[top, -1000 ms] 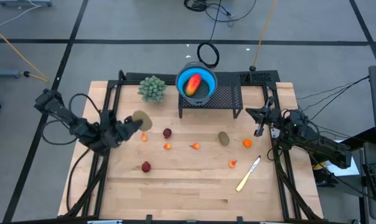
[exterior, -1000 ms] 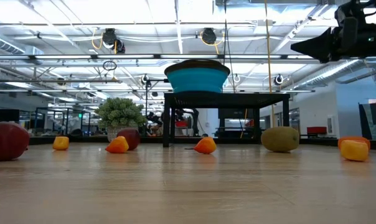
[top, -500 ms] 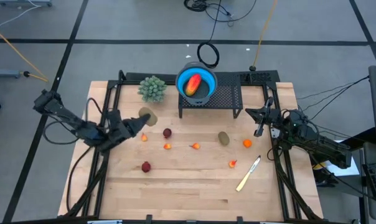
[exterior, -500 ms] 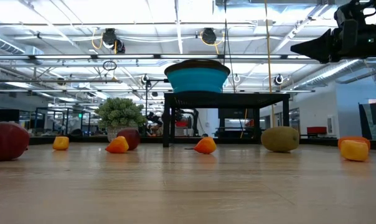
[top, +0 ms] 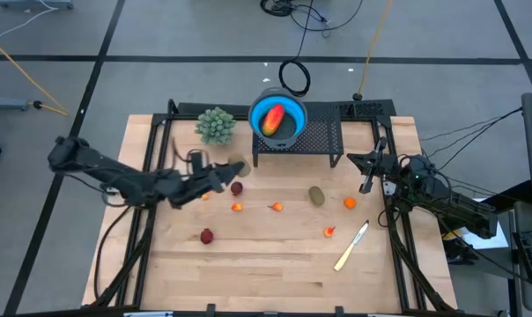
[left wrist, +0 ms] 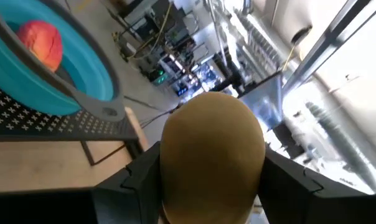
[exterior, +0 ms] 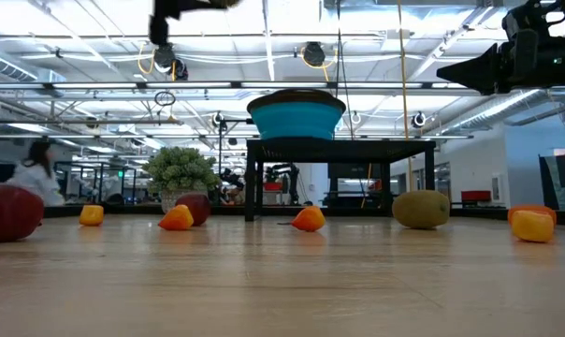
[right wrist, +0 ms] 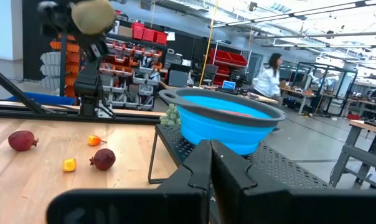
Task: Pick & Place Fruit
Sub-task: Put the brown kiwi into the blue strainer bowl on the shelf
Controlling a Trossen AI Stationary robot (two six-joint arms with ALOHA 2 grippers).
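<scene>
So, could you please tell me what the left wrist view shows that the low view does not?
Only the left wrist view shows the brown-olive oval fruit clamped in the left gripper, and the red-yellow oblong fruit lying inside the bowl. Only the low view shows the loose fruit on the wooden table and the green bushy plant. Both show the blue bowl on the black rack.

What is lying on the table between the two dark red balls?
A small orange fruit: in the high view, it lies roughly between the upper dark red ball and the lower dark red ball on the wooden table.

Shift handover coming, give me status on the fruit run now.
Left gripper shut on brown-olive fruit, airborne near blue bowl. Right gripper shut, parked at table's right. Red-yellow fruit in bowl. Path clear.
</scene>
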